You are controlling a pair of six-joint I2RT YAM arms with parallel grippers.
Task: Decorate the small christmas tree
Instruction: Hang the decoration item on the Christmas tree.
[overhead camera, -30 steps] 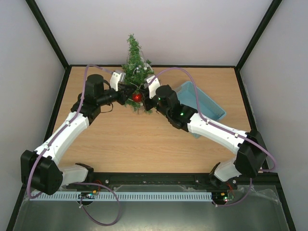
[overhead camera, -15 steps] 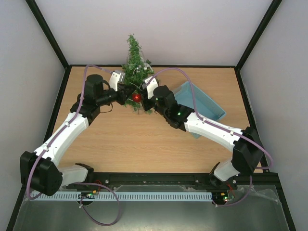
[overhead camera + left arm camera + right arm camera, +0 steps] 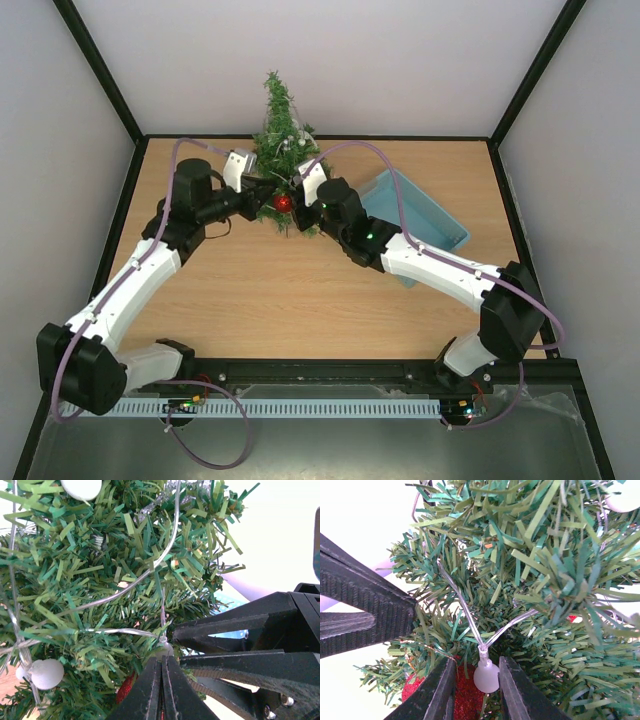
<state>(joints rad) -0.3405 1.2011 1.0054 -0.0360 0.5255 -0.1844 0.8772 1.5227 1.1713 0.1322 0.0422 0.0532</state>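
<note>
Green tinsel branches of the small christmas tree (image 3: 279,140), standing at the tabletop's (image 3: 260,290) far edge, meet both hands. Right hand (image 3: 475,690) is partly open at a white light bulb (image 3: 485,676) on clear wire (image 3: 462,605); left hand (image 3: 161,690) is fully closed beside it. Tugging could snag wire and topple the tree.

left hand (image 3: 161,680) shut, right hand (image 3: 476,690) partly open
</note>
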